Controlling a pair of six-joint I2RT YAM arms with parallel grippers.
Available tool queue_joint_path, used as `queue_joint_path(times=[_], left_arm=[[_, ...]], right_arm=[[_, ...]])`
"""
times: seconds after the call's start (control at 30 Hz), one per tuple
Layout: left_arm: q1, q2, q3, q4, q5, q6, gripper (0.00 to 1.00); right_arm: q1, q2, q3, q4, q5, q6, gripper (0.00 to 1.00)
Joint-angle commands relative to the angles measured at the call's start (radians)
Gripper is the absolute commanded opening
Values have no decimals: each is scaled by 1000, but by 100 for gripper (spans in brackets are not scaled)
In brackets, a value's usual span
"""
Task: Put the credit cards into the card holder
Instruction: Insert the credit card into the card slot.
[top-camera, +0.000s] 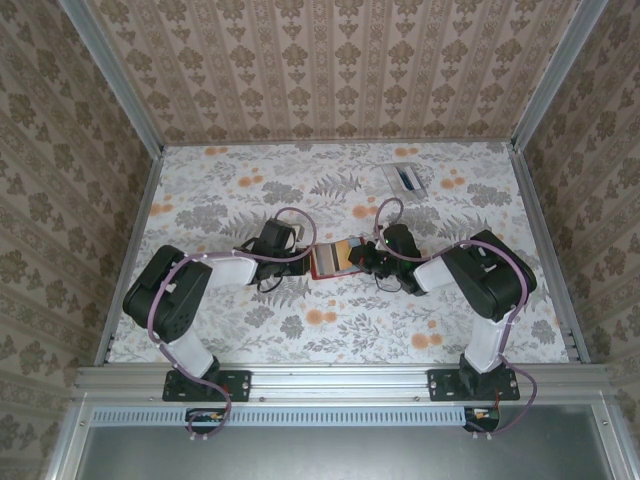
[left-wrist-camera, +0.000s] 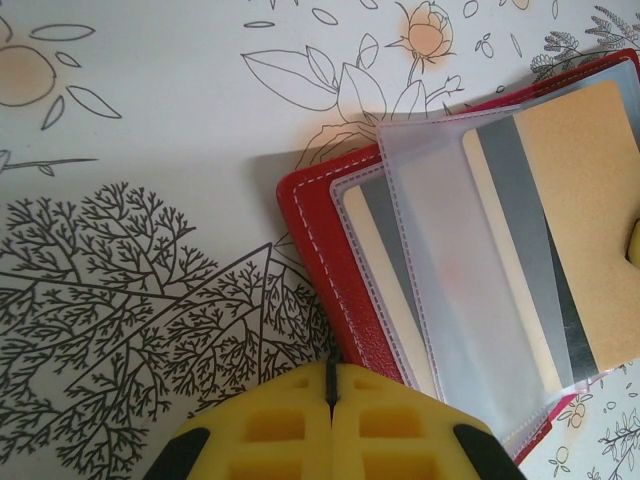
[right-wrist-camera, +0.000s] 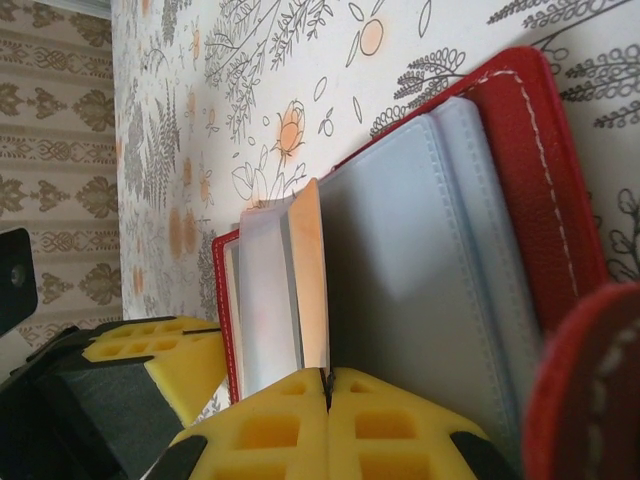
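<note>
The bench (top-camera: 200, 330) is covered with a white cloth printed with grey ferns, trees and orange flowers. Three walls (top-camera: 330, 70) papered in a brown damask pattern close it in, with bare metal posts (top-camera: 115, 90) at the corners and a metal rail (top-camera: 330, 380) along the near edge.

There is one card holder (top-camera: 333, 258), red, lying open directly between the two sets of jaws. Both are clenched, the yellow pads meeting at a thin seam. The left jaws sit at the holder's near corner, touching or just over its red cover (left-wrist-camera: 320, 250). The right jaws meet the edge of a tilted tan credit card; whether they pinch it I cannot tell.

Two credit cards show inside the clear sleeves, just ahead of the left jaws: a tan one (left-wrist-camera: 590, 200) on top and a cream one (left-wrist-camera: 385, 275) beneath, each with a grey stripe. One more pale card (top-camera: 405, 176) with a dark stripe lies flat on the bench, well beyond the right jaws.
</note>
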Motion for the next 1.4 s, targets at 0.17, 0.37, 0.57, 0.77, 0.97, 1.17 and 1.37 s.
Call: queue_joint_path(times=[0.17,0.37,0.57,0.77,0.97,1.17,1.37], left_arm=[[5,-16,3,3,19,-8,0],[3,-17,-1,12,25,-12,0],[2,-18,-2,17,38,-15,0],[2,-29,-2,11,37,-13,0],[3,-37,-4,4,29,-9,0],[3,-34,-1,1,24,-10,0],[8,-42,-3,-17,-1,-4,0]], right_arm=[[31,12,-12,7,87,20,0],[71,22,-7,16,134,40,0],[94,48,15,15,137,49,0],[139,70,55,-14,124,42,3],[150,99,87,-40,96,31,6],[159,114,107,-58,68,26,9],[160,72,158,-219,26,-98,9]])
